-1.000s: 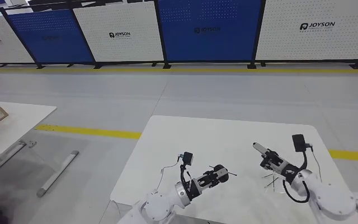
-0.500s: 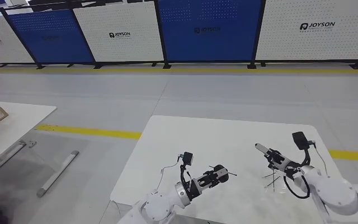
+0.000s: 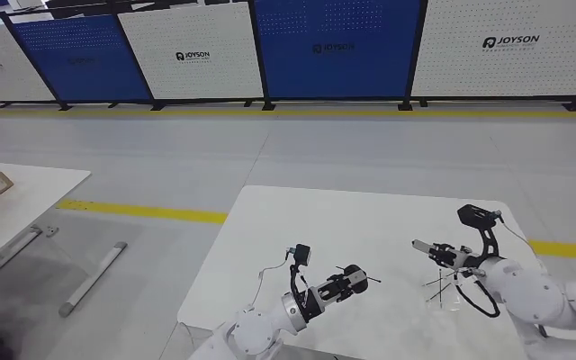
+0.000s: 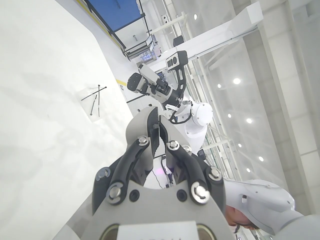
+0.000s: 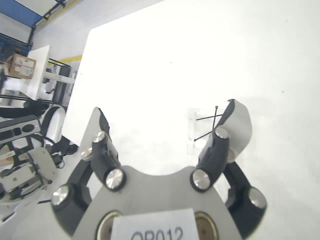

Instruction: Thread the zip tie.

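Right gripper [image 5: 165,104], jaws apart (near ties [image 5: 207,117])

Loose zip ties [image 5: 214,116], thin and black, we count three or four, crossed over each other, flat on a clear sheet [image 5: 191,126] on the table [image 5: 175,51], one more tie [image 3: 372,279] pinched level in the left gripper [image 3: 357,275]

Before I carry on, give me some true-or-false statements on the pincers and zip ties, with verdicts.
1. The right pincer is open. True.
2. The left pincer is shut on a thin black plastic zip tie. True.
3. The right pincer holds a zip tie. False: it is empty, above the white table.
4. The spare zip ties lie in a blue bin. False: the loose black zip ties lie crossed on the table.
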